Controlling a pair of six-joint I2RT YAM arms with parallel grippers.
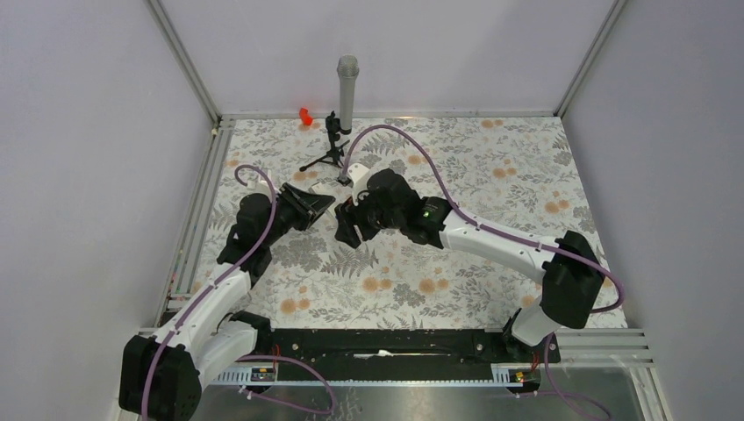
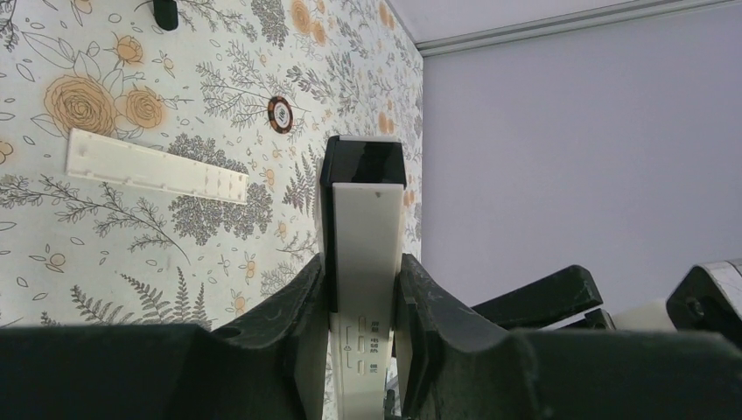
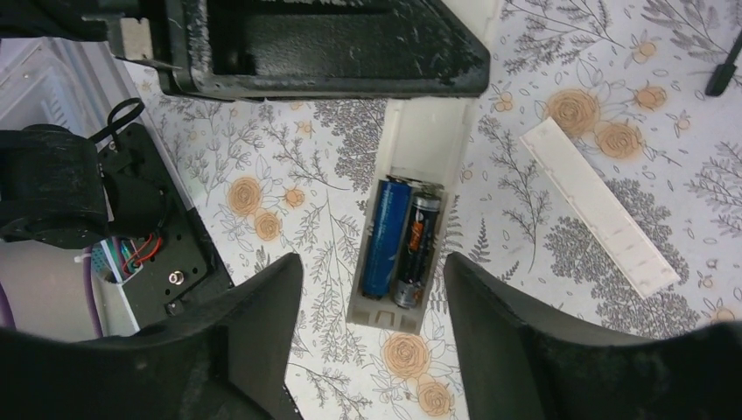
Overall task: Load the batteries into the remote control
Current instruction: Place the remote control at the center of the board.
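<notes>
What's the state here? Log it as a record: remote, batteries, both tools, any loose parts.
remote control: held at one end, compartment open
batteries: two, side by side in the compartment
left tool: shut on the remote control
right tool: open, over the compartment, holding nothing
white strip: flat on the table, apart from the remote control

We find the batteries (image 3: 386,234) side by side in the remote control (image 3: 418,140), left gripper (image 2: 363,293) closed around that remote, right gripper (image 3: 374,293) spread above it, flat strip (image 3: 599,206) on the table (image 3: 542,359) beside it.
</notes>
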